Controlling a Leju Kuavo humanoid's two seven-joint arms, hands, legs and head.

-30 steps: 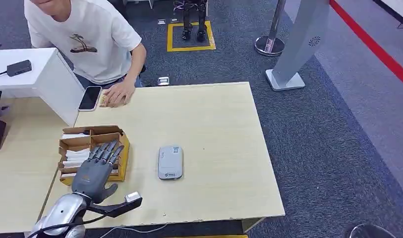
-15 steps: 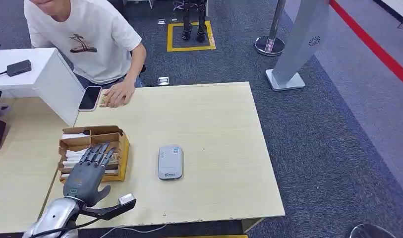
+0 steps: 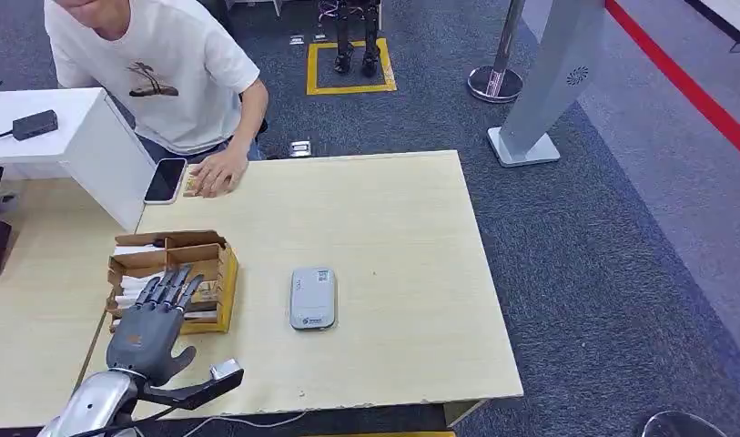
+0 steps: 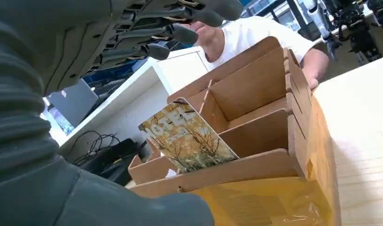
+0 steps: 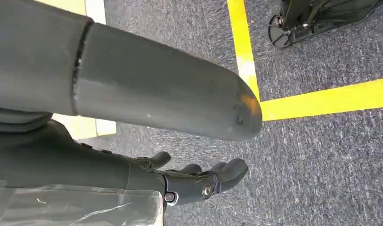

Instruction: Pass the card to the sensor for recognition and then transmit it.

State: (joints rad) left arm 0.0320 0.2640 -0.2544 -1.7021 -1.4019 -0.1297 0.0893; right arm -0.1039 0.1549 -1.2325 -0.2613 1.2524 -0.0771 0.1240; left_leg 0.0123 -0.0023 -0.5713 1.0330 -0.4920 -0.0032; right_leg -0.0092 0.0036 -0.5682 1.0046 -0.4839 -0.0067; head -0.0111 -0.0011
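A wooden card box (image 3: 222, 264) with several compartments stands on the table's left part. White cards lie in it, and a card with a yellow leaf print (image 4: 187, 139) leans in its nearest compartment. My left hand (image 3: 152, 323) hovers over the box's near end, fingers stretched out and apart, holding nothing. The grey sensor pad (image 3: 312, 297) lies flat on the table to the right of the box. My right hand (image 5: 194, 181) hangs down over the carpet with its fingers loosely apart and nothing in it.
A person in a white shirt (image 3: 157, 68) sits at the far left edge, one hand (image 3: 218, 171) resting on the table beside a phone (image 3: 165, 179). A white desk (image 3: 65, 137) adjoins on the left. A grey stand (image 3: 548, 82) and post (image 3: 498, 77) are on the carpet beyond.
My left hand has drawn back toward me and slightly left over the box's near end, fingers still spread. The person, sensor and box are unmoved.
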